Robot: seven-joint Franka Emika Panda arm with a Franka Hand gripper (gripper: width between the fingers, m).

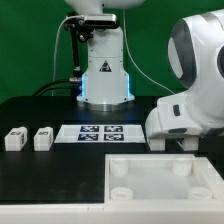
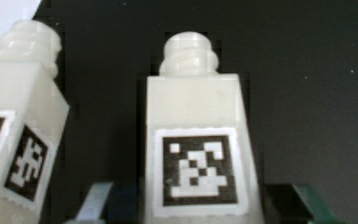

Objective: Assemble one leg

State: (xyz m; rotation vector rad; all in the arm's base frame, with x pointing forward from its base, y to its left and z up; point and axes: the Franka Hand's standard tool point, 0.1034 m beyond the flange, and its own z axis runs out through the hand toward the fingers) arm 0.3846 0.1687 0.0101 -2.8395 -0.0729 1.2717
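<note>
In the wrist view a white leg [image 2: 197, 130] with a round peg on its end and a black-and-white marker on its face lies on the black table between my fingers. My gripper [image 2: 202, 205] is closed on the leg, with a finger against each side of it. A second like leg [image 2: 19, 110] lies close beside it. In the exterior view two more legs [image 1: 15, 139] [image 1: 42, 138] lie at that view's left. My arm [image 1: 185, 100] is low at that view's right, and its body hides most of the gripper, but the ends of the two legs show under it.
The marker board [image 1: 100, 133] lies flat in the middle of the black table. The large white square tray-like piece [image 1: 120, 162] with round sockets lies in the foreground. The robot's base [image 1: 105, 75] stands at the back with cables beside it.
</note>
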